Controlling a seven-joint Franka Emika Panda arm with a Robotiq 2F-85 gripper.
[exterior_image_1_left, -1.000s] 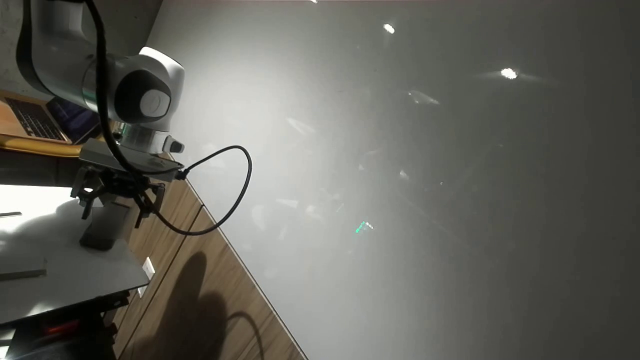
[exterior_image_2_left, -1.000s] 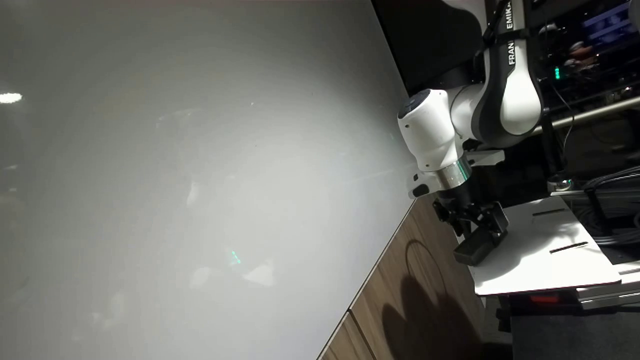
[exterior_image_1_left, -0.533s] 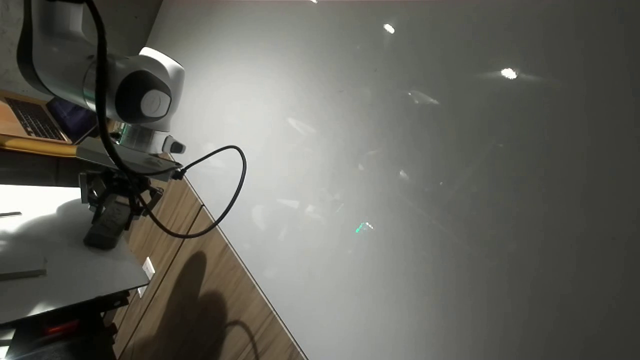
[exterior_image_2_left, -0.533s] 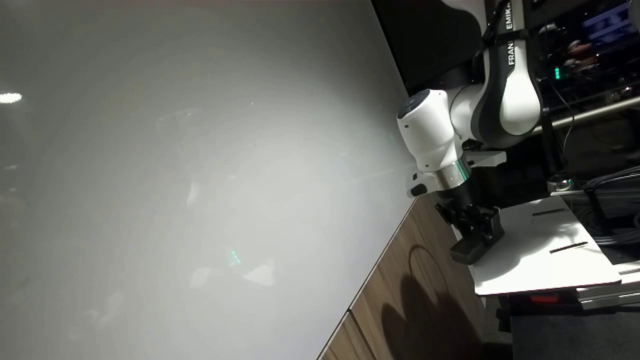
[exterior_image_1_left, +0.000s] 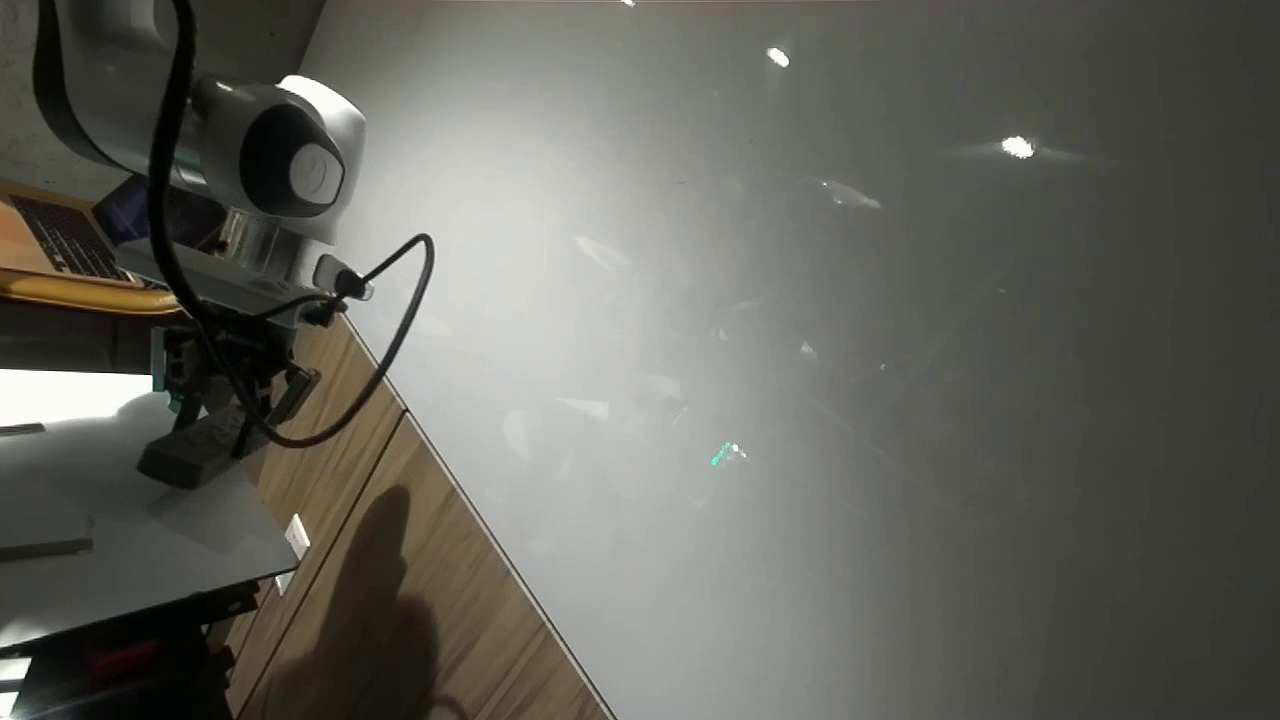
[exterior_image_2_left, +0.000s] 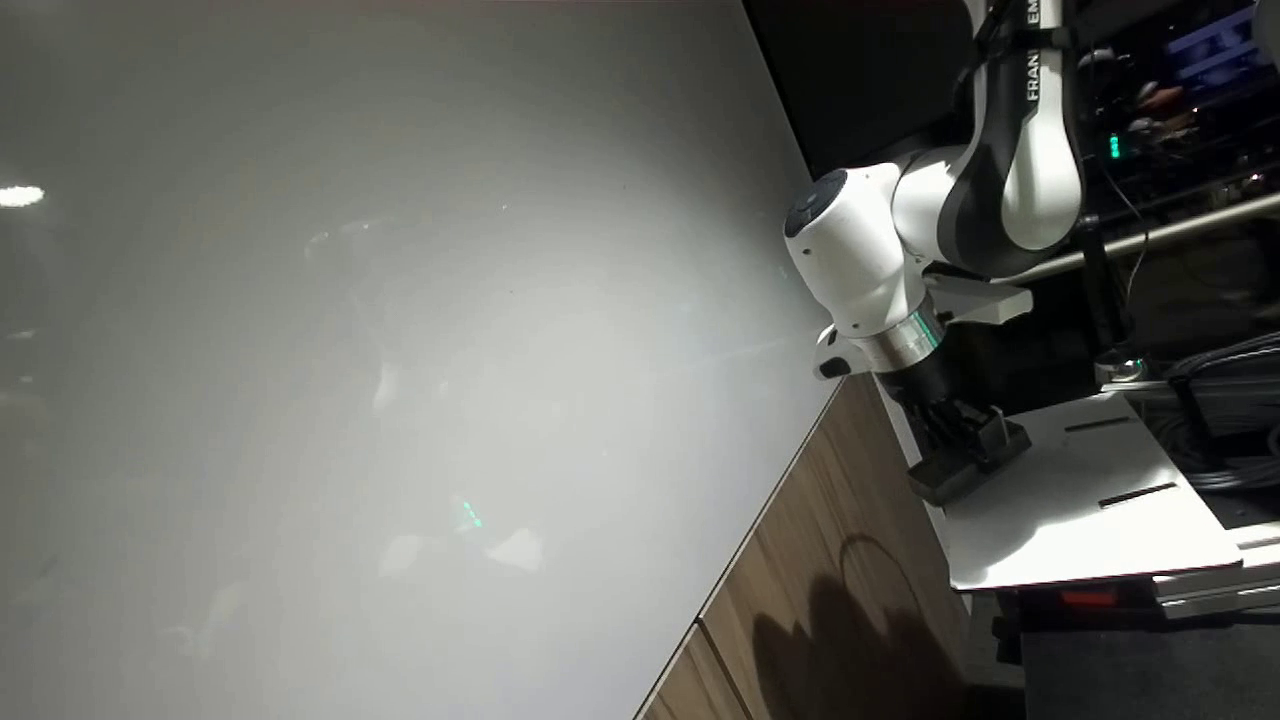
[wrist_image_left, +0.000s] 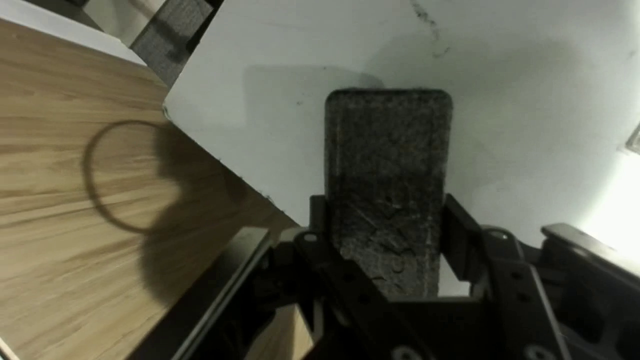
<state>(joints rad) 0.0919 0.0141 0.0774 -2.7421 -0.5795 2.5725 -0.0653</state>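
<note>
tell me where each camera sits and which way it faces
Wrist view: on the wrist, facing along the black pincer, at picture bottom, toward the dark grey rectangular block it grips, a flat white board beyond.
An exterior view: outside the robot, facing a large glossy grey surface; white jointed arm and pincer at picture left.
An exterior view: outside the robot, facing that surface and a brown wood-grain panel; arm and pincer at picture right.
Both exterior views share the arm, block and surface.

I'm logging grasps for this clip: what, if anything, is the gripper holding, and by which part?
The gripper holds a dark block by its two long sides, with one end sticking out past the fingers.
</note>
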